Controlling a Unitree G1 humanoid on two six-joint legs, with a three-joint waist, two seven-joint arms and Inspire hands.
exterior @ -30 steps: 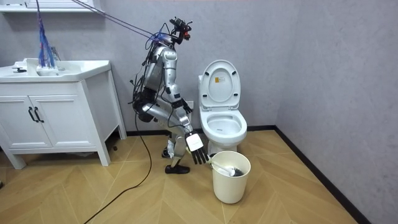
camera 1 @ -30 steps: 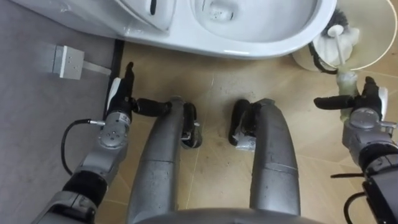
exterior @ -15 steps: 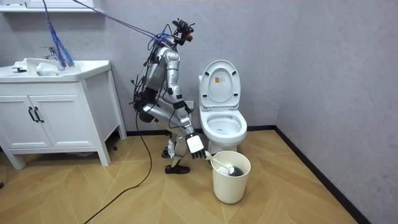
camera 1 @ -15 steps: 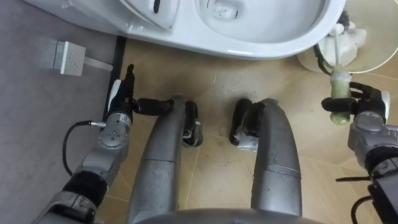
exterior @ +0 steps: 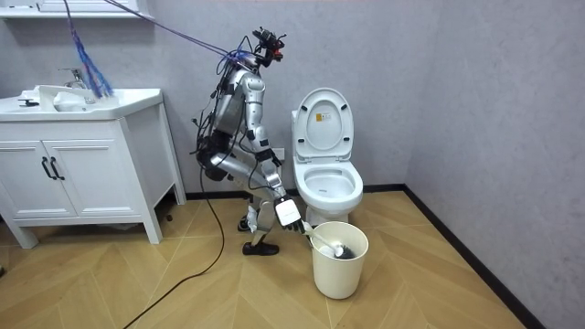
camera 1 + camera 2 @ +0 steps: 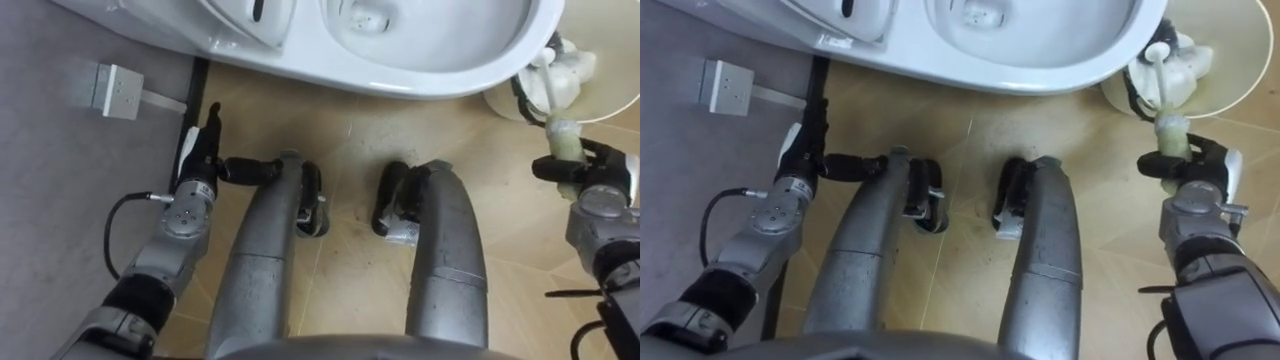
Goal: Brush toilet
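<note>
Toilet brush (image 6: 560, 135), head apparently sunk in the bucket (image 5: 339, 265), is gripped by the right robot hand (image 6: 592, 185).

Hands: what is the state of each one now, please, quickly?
The left hand is open, fingers straight, holding nothing.
The right hand is closed round the handle of the toilet brush.

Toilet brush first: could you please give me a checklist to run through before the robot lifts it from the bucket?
1. Right hand curled round the toilet brush handle: ok.
2. Brush head down inside the bucket, not yet lifted: ok.
3. Toilet lid raised and bowl open, as the room view shows: ok.
4. Left hand open, holding nothing, well away from the brush: ok.
5. Grip firm enough for lifting: cannot tell.
</note>
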